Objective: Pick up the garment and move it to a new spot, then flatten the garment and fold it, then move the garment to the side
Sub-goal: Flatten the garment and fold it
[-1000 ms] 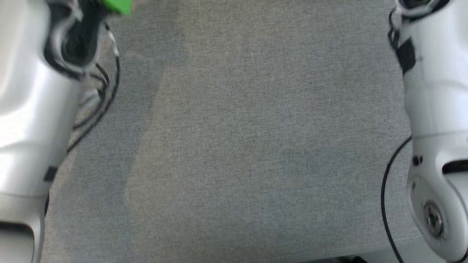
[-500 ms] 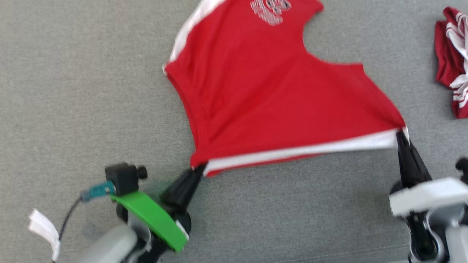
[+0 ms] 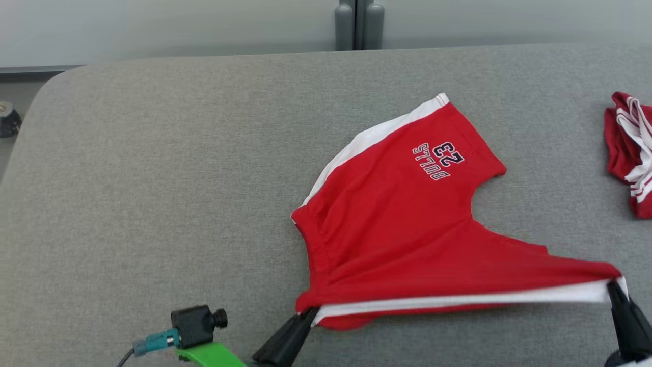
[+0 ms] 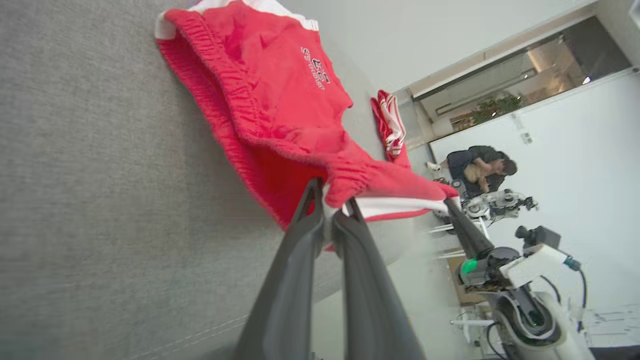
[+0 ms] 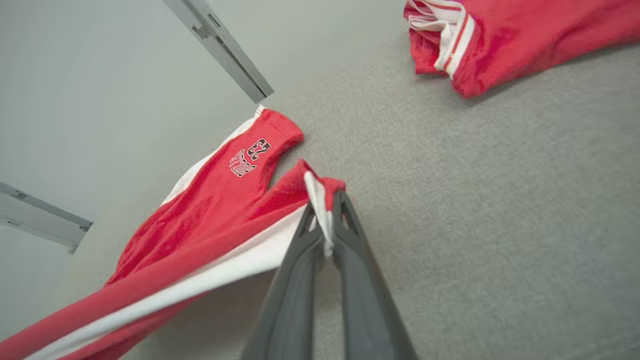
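We hold the red shorts (image 3: 407,229) by their white-striped edge, the left gripper (image 3: 310,313) and the right gripper (image 3: 612,286) each clamped on one end of it.

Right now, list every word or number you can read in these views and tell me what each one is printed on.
"23": on a leg of the red shorts, upside down in the head view.
"BULLS": by the number on the same leg, also upside down.
Left wrist view: same print, too small to read.
Striped red garment: no readable text.
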Robot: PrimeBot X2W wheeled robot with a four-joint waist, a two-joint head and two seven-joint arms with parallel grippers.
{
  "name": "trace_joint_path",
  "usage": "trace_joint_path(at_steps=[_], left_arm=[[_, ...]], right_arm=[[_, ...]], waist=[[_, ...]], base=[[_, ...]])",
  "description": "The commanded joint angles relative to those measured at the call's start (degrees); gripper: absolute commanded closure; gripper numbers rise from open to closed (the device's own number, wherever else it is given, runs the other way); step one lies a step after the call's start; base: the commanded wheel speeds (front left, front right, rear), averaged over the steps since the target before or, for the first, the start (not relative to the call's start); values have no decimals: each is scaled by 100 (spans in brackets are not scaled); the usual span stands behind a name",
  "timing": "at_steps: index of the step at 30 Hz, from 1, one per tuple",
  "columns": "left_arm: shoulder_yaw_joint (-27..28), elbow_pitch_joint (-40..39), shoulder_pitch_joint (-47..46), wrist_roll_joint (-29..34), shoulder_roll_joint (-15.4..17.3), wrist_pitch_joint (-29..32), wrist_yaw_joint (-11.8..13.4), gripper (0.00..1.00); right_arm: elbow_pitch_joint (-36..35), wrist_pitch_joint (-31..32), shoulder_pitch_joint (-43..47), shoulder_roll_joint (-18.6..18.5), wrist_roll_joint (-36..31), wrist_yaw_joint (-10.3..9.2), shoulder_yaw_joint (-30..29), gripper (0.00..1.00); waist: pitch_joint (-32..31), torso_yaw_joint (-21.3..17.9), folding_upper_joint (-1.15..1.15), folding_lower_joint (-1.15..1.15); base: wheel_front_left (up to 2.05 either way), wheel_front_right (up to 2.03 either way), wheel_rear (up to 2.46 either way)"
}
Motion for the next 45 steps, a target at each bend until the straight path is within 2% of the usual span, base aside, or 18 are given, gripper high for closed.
trace_joint_path(at_steps=[1,4,8,13,18,26,35,36,37,38,39,45], left_arm=[[204,-92,-45,-516,-149,82,-107,100],[464,-118,-392,-1107,-315,380,-189,100],[618,45,-872,-1532,-578,774,-205,100],[768,529,-1585,-1663,-892,1083,-143,100],[829,1087,-2257,-1738,-1273,1344,-229,100],[880,1875,-2720,-1810,-1733,1450,-331,100],[846,2285,-2902,-1722,-2021,1432,-481,100],[842,2328,-2911,-1711,-2045,1430,-490,95],[848,2360,-2928,-1692,-2056,1408,-498,59],[873,2408,-2962,-1611,-2050,1326,-499,0],[844,2455,-2997,-1511,-2037,1279,-503,0],[713,2563,-2863,-1117,-1849,1069,-476,0]], right_arm=[[-7,110,-409,-32,-136,-13,-76,100],[98,492,-1222,-26,-454,-12,-92,100],[323,1194,-2421,-26,-1009,-10,-74,100],[862,1982,-3896,-28,-1595,-10,-242,100],[1530,2466,-5054,-28,-2235,-11,-283,100],[2408,2756,-6015,-28,-2934,-11,-309,100],[2608,2998,-6502,-28,-3607,-11,-470,100],[2617,3007,-6552,-28,-3705,-11,-491,100],[2629,3012,-6582,-29,-3774,-11,-520,100],[2648,3021,-6611,-29,-3840,-11,-527,94],[2669,3030,-6636,-24,-3871,-11,-497,0],[2596,3055,-6444,-29,-3997,-11,-273,0]], waist=[[232,268,0,1],[615,399,0,1],[1101,590,0,1],[1508,823,0,1],[1709,1039,0,1],[1824,1191,0,1],[1875,1250,0,1],[1882,1251,0,1],[1885,1253,0,1],[1889,1256,0,1],[1888,1254,0,1],[1849,1212,0,1]], base=[[0,0,0],[0,0,0],[0,0,0],[0,0,0],[0,0,0],[0,0,0],[0,0,0],[0,0,0],[0,0,0],[0,0,0],[0,0,0],[0,0,0]])
